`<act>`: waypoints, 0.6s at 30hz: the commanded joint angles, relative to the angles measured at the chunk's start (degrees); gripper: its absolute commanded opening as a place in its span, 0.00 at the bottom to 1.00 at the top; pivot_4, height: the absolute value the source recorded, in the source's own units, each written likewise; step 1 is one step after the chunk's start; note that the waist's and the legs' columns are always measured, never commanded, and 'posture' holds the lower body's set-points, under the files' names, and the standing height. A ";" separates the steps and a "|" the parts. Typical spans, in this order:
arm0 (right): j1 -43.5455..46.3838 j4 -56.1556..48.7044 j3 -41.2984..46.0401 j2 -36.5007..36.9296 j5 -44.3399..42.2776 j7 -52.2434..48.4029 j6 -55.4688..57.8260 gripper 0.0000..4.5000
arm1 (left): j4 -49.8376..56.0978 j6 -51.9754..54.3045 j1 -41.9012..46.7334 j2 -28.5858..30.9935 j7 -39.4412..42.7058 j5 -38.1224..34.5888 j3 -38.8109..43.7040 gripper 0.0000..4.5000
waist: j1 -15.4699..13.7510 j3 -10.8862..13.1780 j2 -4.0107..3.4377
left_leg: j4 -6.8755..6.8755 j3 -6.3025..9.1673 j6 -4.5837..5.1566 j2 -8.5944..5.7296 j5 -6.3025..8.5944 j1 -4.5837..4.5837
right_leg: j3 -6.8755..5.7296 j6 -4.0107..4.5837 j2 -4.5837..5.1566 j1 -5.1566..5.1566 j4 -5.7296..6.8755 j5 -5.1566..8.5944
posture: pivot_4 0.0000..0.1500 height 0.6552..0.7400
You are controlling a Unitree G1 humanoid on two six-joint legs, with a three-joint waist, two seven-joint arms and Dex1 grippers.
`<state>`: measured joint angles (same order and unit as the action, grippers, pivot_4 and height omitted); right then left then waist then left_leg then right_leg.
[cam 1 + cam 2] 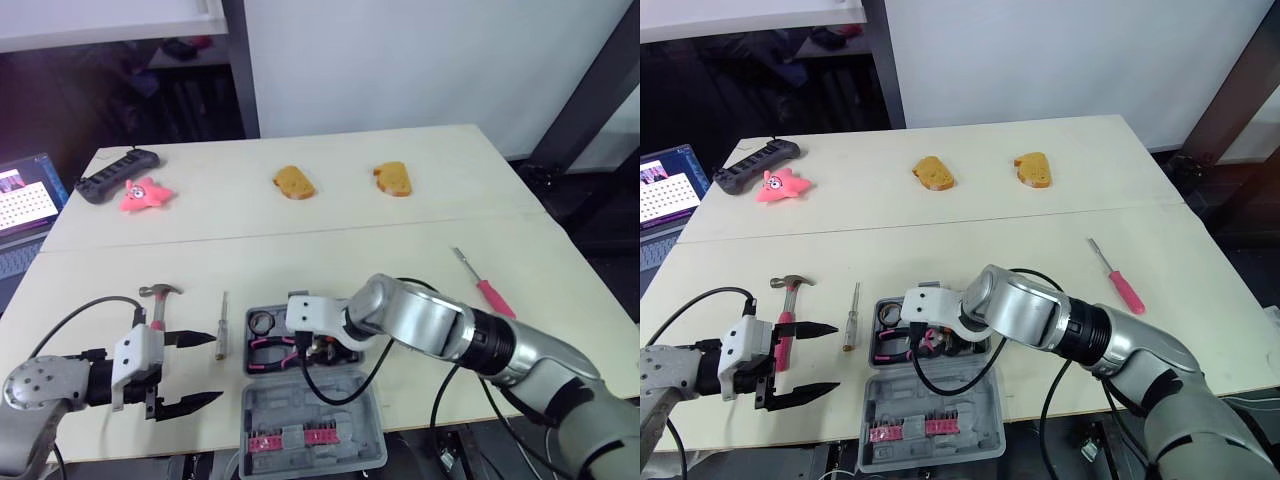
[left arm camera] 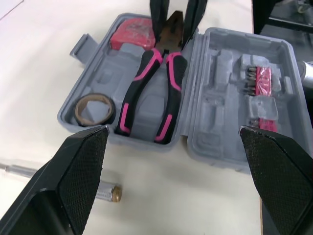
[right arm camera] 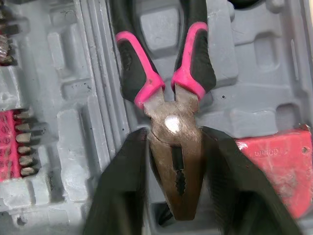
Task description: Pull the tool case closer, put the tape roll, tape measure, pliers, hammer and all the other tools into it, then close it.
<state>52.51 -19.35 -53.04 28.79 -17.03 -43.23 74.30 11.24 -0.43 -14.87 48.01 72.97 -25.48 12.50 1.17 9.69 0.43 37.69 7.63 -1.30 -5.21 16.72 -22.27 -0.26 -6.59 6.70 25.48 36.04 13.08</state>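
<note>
**Robot's fingers flank pliers in open tool case, other arm held alongside**

From the head camera: the grey plastic tool case [image 1: 275,408] lies open near the front edge of the pale wooden table [image 1: 400,150], with its lid half closest to the robot. The pliers [image 1: 268,352] lie in the far half. Their long axis runs across the table, handles to the robot's left and head to its right. The right arm bends in from the right and sets the right gripper [image 1: 306,348] at the pliers' head. The left gripper [image 1: 215,367] hovers level just left of the case, fingers spread wide and pointing right. Behind it the hammer [image 1: 155,300] lies with its pink handle toward the robot, near a slim screwdriver [image 1: 221,325]. A pink-handled screwdriver [image 1: 485,285] lies well apart on the right.

From the left wrist: the pliers' handles are black and pink rubber. A tape roll [image 2: 95,108] fills a round recess beside them, a red tape measure [image 2: 131,34] sits in a corner, and a bit rack [image 2: 259,81] is in the lid.

From the right wrist: two black fingers [image 3: 124,186] flank the dull steel, toothed head from both sides.
</note>
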 commanded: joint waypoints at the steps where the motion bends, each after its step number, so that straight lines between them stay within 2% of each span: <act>1: -0.26 -0.78 3.00 -0.88 0.11 0.30 -1.47 0.85 | 0.69 0.10 0.69 0.55 -0.19 -0.38 0.81 1.00 | -0.11 0.00 0.00 | 0.01 0.00 0.00 -0.01 0.00 0.00 | 0.00 0.00 0.01 -0.01 0.00 0.00 | 1.00 0.79; 2: -0.48 -0.67 3.57 -1.07 0.09 0.45 -1.62 0.95 | 0.63 0.13 0.79 0.55 -0.18 -0.37 0.77 1.00 | -0.14 0.00 0.00 | 0.04 0.00 0.00 -0.01 0.00 0.00 | 0.00 0.00 0.01 -0.02 0.00 0.00 | 1.00 0.79; 3: -1.05 -1.06 5.21 -1.20 -0.47 0.38 -1.92 0.98 | 0.55 0.17 1.02 0.52 -0.22 -0.35 0.68 1.00 | -0.16 0.00 0.00 | 0.05 0.00 0.00 -0.02 0.00 0.00 | 0.00 0.00 0.01 -0.02 0.00 0.00 | 1.00 0.79; 9: -7.28 -3.47 13.50 -1.55 -2.16 -0.59 -10.22 0.98 | -0.04 0.38 2.18 0.32 -0.43 -0.14 0.18 1.00 | -0.33 0.00 0.01 | 0.13 0.00 0.03 -0.03 0.02 0.00 | -0.01 -0.01 0.01 -0.06 0.00 0.00 | 1.00 0.79; 10: -8.75 -3.41 14.14 -1.57 -0.84 0.52 -13.32 0.86 | -0.05 0.35 2.18 0.31 -0.43 -0.13 0.14 1.00 | -0.32 -0.01 0.01 | 0.13 0.00 0.03 -0.03 0.02 0.00 | -0.01 -0.01 0.01 -0.07 0.01 0.00 | 1.00 0.79; 11: -9.97 -2.85 14.64 -1.58 -0.11 0.80 -15.67 0.80 | -0.14 0.35 2.27 0.36 -0.39 -0.15 0.12 1.00 | -0.32 -0.01 0.01 | 0.14 0.00 0.04 -0.02 0.02 0.00 | -0.01 -0.01 0.00 -0.07 0.01 0.00 | 1.00 0.79; 13: -11.99 -1.50 15.26 -1.62 0.54 0.61 -18.72 0.60 | -0.31 0.35 2.38 0.44 -0.33 -0.21 0.16 1.00 | -0.26 -0.01 0.01 | 0.15 0.00 0.03 -0.03 0.02 0.00 | -0.01 -0.01 0.01 -0.07 0.02 0.00 | 1.00 0.79; 18: -19.07 1.44 19.10 -4.85 0.07 -1.07 -32.03 0.04 | -0.82 0.44 2.80 0.73 -0.12 -0.26 0.31 1.00 | -0.16 -0.01 0.02 | 0.17 -0.01 0.03 -0.02 0.02 0.00 | 0.00 -0.01 -0.01 -0.08 0.04 0.00 | 1.00 0.79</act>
<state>33.75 -17.40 -35.36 24.69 -17.02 -43.49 46.06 10.00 -0.09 -12.50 48.04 72.63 -25.45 12.12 1.01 9.68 0.44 37.86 7.63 -1.27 -5.23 16.74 -22.27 -0.26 -6.59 6.67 25.41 36.08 13.08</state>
